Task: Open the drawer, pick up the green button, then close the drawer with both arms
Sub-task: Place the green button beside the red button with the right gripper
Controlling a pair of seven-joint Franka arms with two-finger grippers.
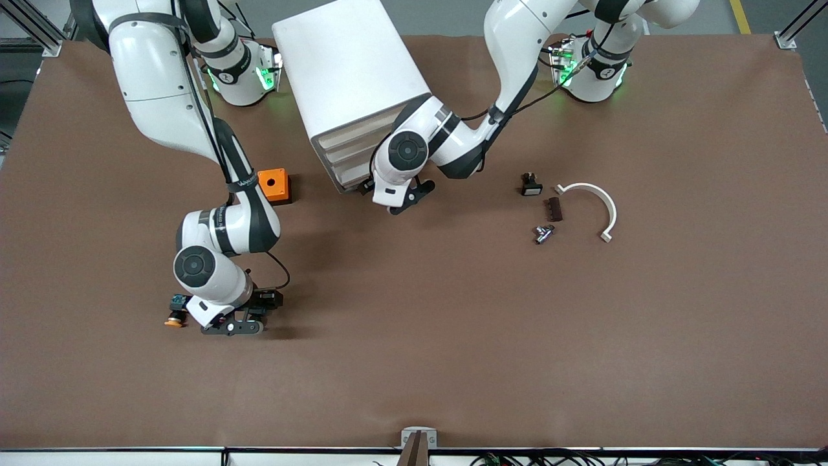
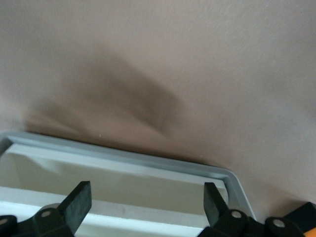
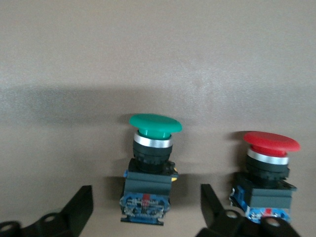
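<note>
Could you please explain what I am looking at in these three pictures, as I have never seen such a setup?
Two white robot arms stand at a brown table. The wide picture comes from a high camera facing them; the other two come from cameras on the arms' wrists. The left hand is open at the front of a white cabinet; its wrist view shows a drawer rim. The right hand is low over the table, open, with a green button lying between its fingers, not gripped, and a red button beside it. An orange block also lies on the table. Nothing is held.
</note>
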